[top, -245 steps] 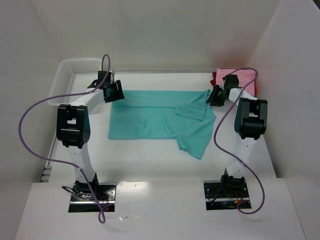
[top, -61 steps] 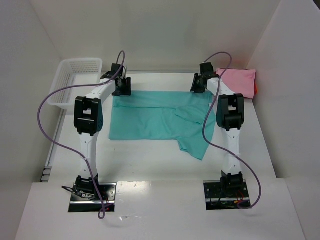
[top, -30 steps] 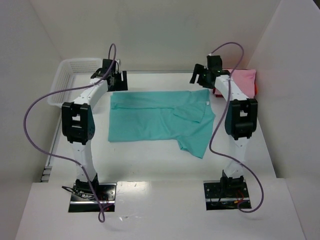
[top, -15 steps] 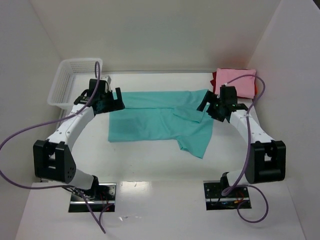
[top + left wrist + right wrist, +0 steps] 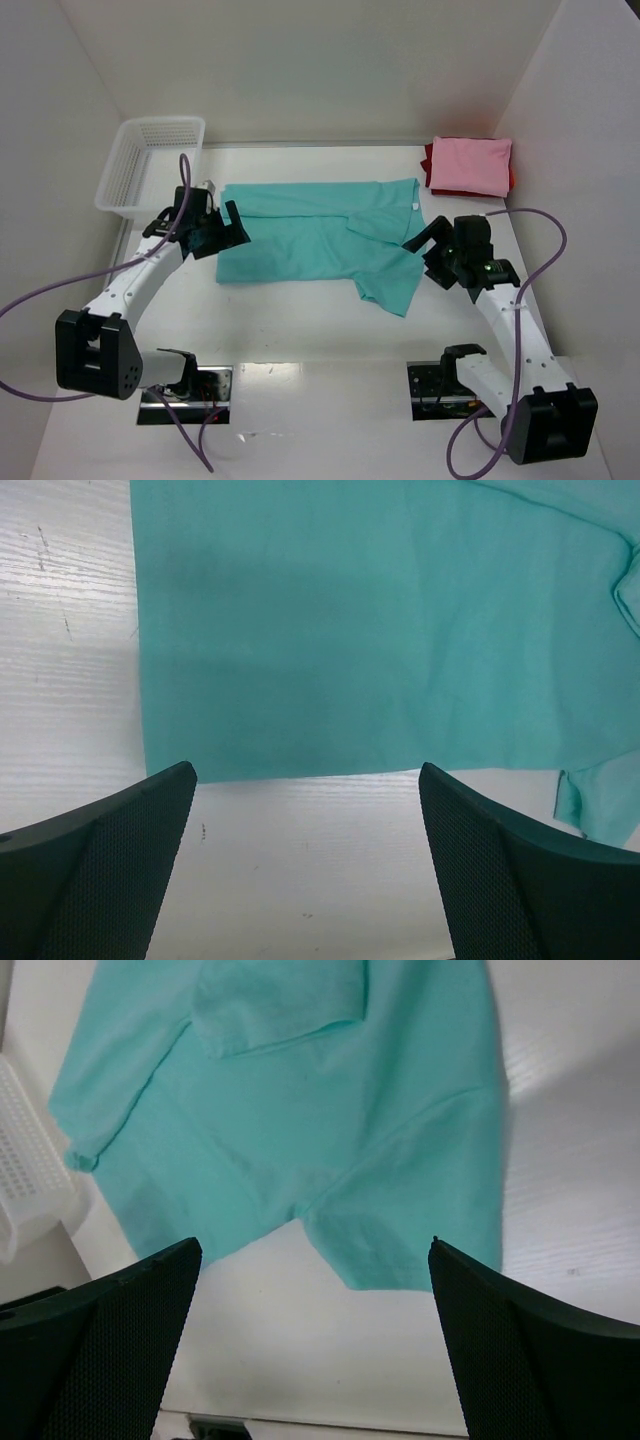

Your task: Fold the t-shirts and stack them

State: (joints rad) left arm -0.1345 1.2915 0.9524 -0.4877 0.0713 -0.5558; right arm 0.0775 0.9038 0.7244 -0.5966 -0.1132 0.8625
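A teal-green t-shirt (image 5: 320, 235) lies partly folded on the white table (image 5: 300, 320), collar to the right and one sleeve pointing toward the near edge. My left gripper (image 5: 228, 230) hovers open at the shirt's left edge. In the left wrist view the left gripper (image 5: 305, 772) is over the shirt's near hem (image 5: 350, 630), holding nothing. My right gripper (image 5: 425, 255) hangs open by the shirt's right edge. In the right wrist view the right gripper (image 5: 312, 1245) is above the sleeve (image 5: 420, 1200), also empty. A folded pink t-shirt (image 5: 470, 165) rests on a red one (image 5: 428, 158) at the back right.
A white mesh basket (image 5: 150, 160) stands at the back left corner and shows at the left edge of the right wrist view (image 5: 25, 1170). White walls close in the table on the left, back and right. Purple cables loop from both arms.
Both grippers have drawn back from the shirt's far corners toward the near side and now flank its left and right edges. The teal shirt lies released and still.
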